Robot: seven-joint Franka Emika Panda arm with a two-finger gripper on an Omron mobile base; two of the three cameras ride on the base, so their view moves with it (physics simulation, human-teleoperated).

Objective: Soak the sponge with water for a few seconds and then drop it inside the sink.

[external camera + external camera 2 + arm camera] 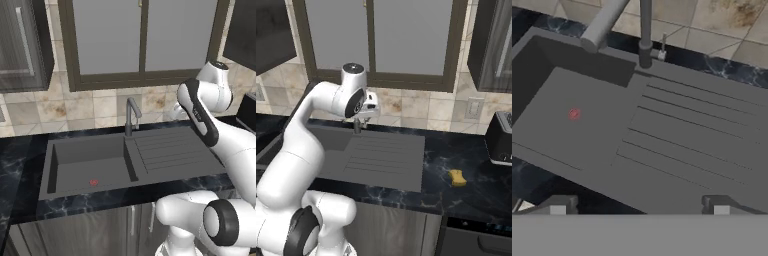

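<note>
The sponge (457,177), a small yellow-tan block, lies on the black marbled countertop to the right of the sink, far from the arm. The dark grey sink (87,156) has a deep basin on the left, a red drain mark (574,114) and a ribbed drainboard (697,135) on the right. Its grey gooseneck faucet (131,115) rises at the back. Water is out of view. My gripper (639,206) hovers above the drainboard and faces the faucet (645,35). It is open, the fingertips (559,205) stand wide apart, and nothing is between them.
A dark toaster (501,137) stands on the counter at the far right, behind the sponge. A tiled wall and a window run along the back. The arm's elbow (200,112) arches over the drainboard's right end.
</note>
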